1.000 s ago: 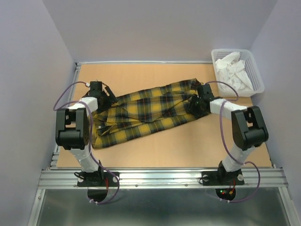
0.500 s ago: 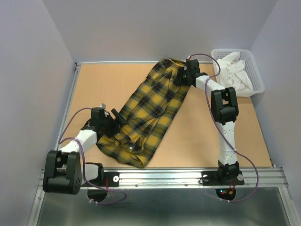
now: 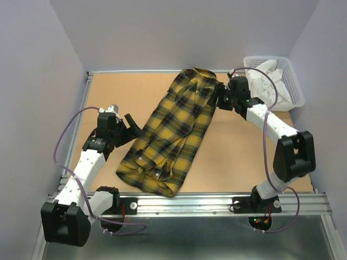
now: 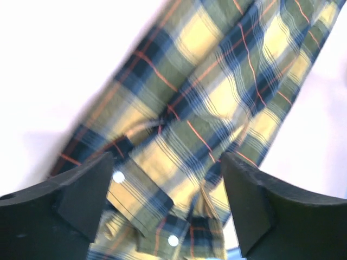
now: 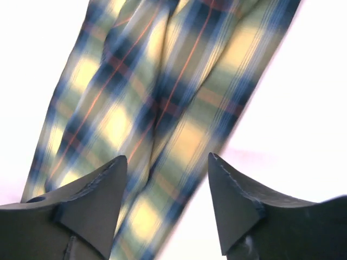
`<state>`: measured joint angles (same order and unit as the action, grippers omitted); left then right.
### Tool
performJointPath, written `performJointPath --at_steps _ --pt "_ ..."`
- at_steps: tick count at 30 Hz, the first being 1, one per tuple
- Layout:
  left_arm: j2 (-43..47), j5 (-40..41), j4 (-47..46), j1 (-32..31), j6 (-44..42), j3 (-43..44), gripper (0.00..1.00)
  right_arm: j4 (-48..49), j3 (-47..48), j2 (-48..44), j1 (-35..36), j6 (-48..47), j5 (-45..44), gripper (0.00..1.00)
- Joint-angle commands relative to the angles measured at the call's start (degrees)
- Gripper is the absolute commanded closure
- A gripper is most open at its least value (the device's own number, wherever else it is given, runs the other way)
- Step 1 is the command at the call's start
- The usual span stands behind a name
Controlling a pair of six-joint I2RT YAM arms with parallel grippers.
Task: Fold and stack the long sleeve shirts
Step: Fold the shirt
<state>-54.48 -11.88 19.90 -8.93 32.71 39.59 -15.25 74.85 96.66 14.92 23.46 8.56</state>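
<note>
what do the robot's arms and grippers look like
The left arm and right arm have white links with chunky black joints; a thin purple cable loops along each. The left gripper and right gripper each have two matte black wedge-shaped fingers.

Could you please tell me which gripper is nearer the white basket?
Right. The right gripper is beside the white basket, at the far end of the shirt; the left gripper is across the table.
</note>
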Motion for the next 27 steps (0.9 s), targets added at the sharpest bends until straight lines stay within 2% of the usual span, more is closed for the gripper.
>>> performJointPath --at_steps 1,3,7,8,15,20,27 --pt "-4.2 4.1 -0.2 0.0 -8.1 2.5 0.13 0.0 -11.4 -7.0 4.6 3.8 -0.6 0.36" --pt "-7.7 4.1 -3.0 0.0 -10.1 3.4 0.16 0.0 -15.2 -9.5 7.7 5.4 -0.8 0.42" --pt "-15.6 6.7 -5.6 0.0 -12.4 5.6 0.17 0.3 -18.7 -9.7 11.6 11.1 -3.5 0.44" --pt "-19.1 7.2 -5.7 0.0 -12.8 6.9 0.17 0.4 -18.9 -9.0 12.1 11.9 -3.7 0.44" --pt "-28.5 7.2 -10.3 0.0 -10.0 6.7 0.17 2.0 -16.3 -1.6 14.9 14.3 -6.9 0.45" --pt "-31.6 4.9 -10.3 -0.1 -7.9 5.5 0.17 2.1 -13.9 3.2 15.0 13.4 -11.4 0.48" --pt "-32.1 1.3 -11.7 -3.0 -3.4 1.3 0.20 1.9 -11.9 7.8 14.3 8.9 -20.5 0.59"
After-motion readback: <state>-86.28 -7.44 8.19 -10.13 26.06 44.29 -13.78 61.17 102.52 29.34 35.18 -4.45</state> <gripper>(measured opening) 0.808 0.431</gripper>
